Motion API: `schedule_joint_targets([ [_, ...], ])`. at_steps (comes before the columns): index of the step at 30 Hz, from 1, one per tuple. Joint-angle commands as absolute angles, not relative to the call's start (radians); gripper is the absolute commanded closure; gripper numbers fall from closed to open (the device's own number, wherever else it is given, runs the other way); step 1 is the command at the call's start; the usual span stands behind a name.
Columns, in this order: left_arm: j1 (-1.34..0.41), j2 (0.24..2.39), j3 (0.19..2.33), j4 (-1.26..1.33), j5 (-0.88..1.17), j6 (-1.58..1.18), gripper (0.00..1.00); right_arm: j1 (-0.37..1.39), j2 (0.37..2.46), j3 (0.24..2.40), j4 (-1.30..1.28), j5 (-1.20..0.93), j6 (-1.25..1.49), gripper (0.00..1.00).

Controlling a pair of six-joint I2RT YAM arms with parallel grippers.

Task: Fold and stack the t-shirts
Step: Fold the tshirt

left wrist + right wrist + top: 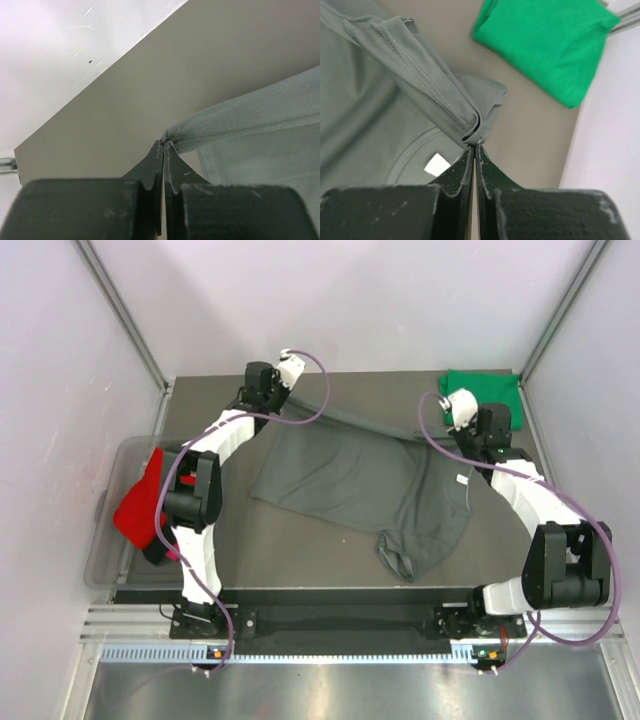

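Note:
A dark grey t-shirt lies spread over the middle of the table, its far edge pulled taut between both grippers. My left gripper at the far left is shut on a corner of the grey shirt; its closed tips show in the left wrist view. My right gripper at the far right is shut on a folded edge of the same shirt, tips together in the right wrist view. A folded bright green t-shirt lies at the far right corner, also in the right wrist view.
A clear plastic tub stands at the table's left edge, holding a red shirt over a dark and a pink garment. White enclosure walls stand close on the left, right and back.

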State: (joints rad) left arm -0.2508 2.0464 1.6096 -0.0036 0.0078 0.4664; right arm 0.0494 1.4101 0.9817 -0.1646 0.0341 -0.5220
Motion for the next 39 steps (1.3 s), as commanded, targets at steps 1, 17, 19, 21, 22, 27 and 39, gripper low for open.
schedule_joint_targets([
  [1, -0.245, 1.979, 1.586, 0.014, 0.048, 0.453, 1.00, 0.077, 1.356, 0.940, -0.156, 0.023, -0.495, 1.00],
  [17, -0.245, 1.916, 1.387, -0.066, 0.049, 0.434, 1.00, 0.149, 1.259, 0.773, -0.207, -0.026, -0.486, 1.00],
  [19, -0.245, 1.922, 1.393, -0.115, 0.022, 0.411, 0.92, 0.153, 1.255, 0.782, -0.258, -0.052, -0.488, 0.93],
  [21, -0.245, 1.910, 1.382, -0.146, -0.039, 0.388, 0.77, 0.156, 1.230, 0.788, -0.311, -0.095, -0.488, 0.81],
  [22, -0.245, 1.896, 1.359, -0.146, -0.049, 0.388, 0.73, 0.156, 1.218, 0.795, -0.333, -0.106, -0.485, 0.75],
  [27, -0.245, 1.772, 1.287, -0.077, -0.005, 0.393, 0.45, 0.158, 1.111, 0.811, -0.388, -0.181, -0.482, 0.64],
  [39, -0.258, 1.994, 1.603, -0.274, 0.150, 0.255, 0.73, 0.153, 1.429, 0.991, -0.287, -0.155, -0.479, 0.72],
])
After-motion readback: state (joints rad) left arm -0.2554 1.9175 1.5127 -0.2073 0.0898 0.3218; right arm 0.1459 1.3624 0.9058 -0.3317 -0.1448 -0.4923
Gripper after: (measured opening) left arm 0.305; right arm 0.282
